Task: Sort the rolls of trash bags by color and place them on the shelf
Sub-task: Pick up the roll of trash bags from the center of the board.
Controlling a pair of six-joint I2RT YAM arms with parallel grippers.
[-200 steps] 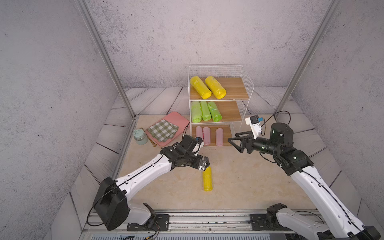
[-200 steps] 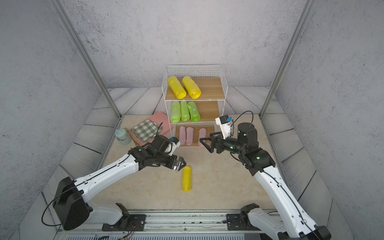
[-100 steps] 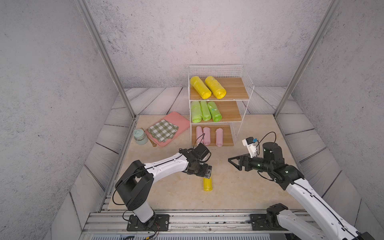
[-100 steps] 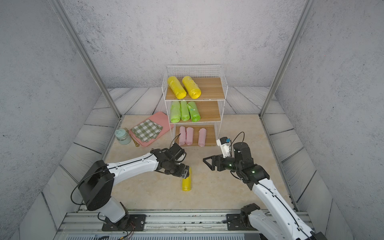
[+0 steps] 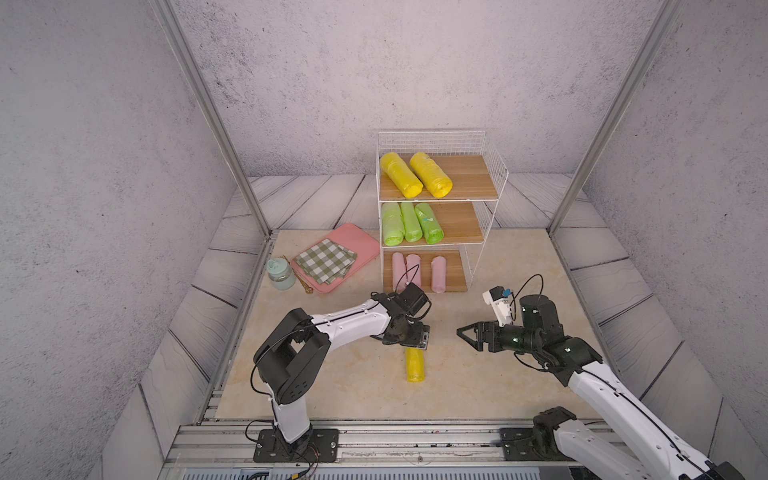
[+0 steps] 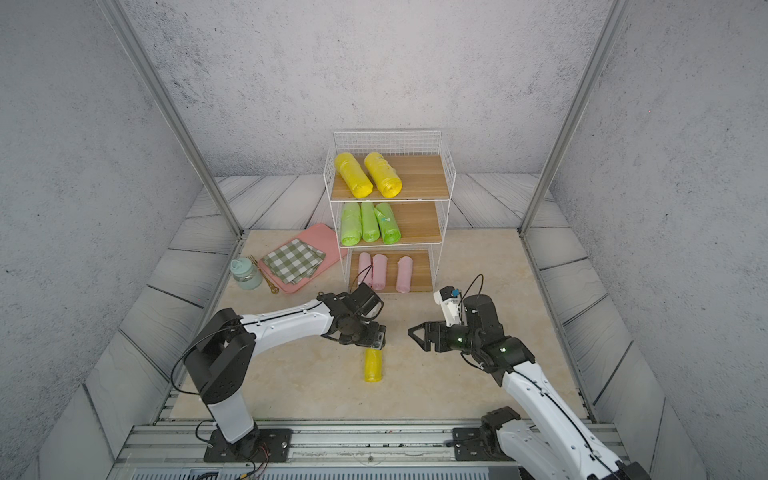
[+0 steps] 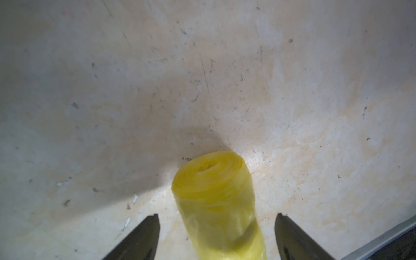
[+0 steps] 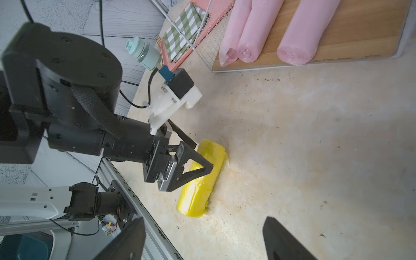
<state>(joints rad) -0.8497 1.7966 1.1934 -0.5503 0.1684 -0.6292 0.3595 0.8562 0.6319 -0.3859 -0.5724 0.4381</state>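
The left tool (image 5: 417,341) covers one end of the yellow roll (image 5: 415,368).

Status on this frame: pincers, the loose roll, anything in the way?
Left pincer open, straddling yellow roll on table, not gripped. Right pincer open, empty, standing apart. Route to shelf looks clear.

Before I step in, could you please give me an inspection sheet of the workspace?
Surface: beige table, scuffed and speckled.
Job's things: shelf holds two yellow rolls on top, three green rolls in the middle and three pink rolls at the bottom; loose yellow roll lies on the table.
Clutter: pink tray under a checkered cloth; jar and gold utensil beside it.
Grippers: left gripper open, astride the loose yellow roll, gaps on both sides; right gripper open, empty, hovering nearby.
Cables: a black cable loops at each wrist, unsnagged.
Surroundings: grey walls, metal posts, base rail.
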